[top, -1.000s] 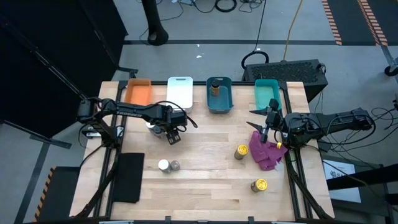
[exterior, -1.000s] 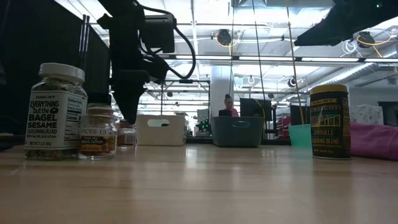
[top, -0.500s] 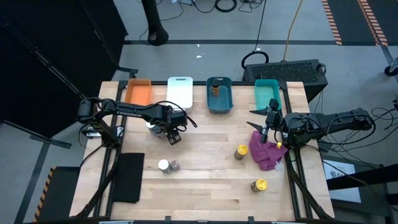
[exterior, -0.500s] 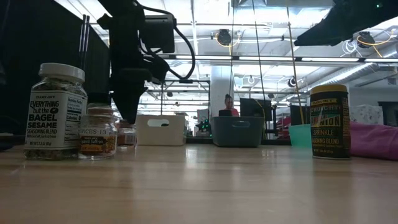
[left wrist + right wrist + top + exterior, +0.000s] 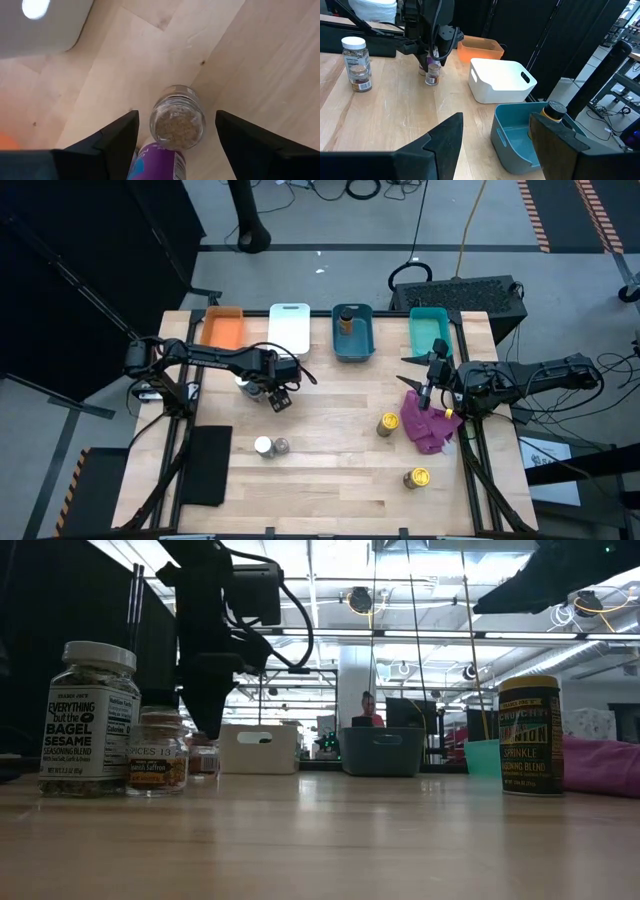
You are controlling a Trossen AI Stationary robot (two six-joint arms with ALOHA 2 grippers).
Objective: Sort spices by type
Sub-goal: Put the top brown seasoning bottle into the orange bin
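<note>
A small clear jar of brown spice [image 5: 177, 120] stands upright on the table, and the fingers of my open left gripper [image 5: 176, 131] stand on either side of it without touching. The gripper [image 5: 273, 393] points down at the table's far left. A purple-labelled jar [image 5: 159, 162] stands right beside the clear jar. More jars stand apart: a white-lidded one [image 5: 263, 446] next to a brown-lidded one [image 5: 282, 445], and two yellow-lidded ones [image 5: 387, 423] [image 5: 416, 478]. Another jar [image 5: 346, 320] sits in the blue bin [image 5: 365, 345]. My right gripper [image 5: 495, 135] waits open above the magenta cloth [image 5: 428, 430].
Four bins line the far edge: orange [image 5: 222, 330], white [image 5: 290, 330], blue, and teal [image 5: 432, 330]. A black mat [image 5: 205, 465] lies at the near left. Bare wood runs through the table's middle. A person sits in the room beyond the table [image 5: 367, 708].
</note>
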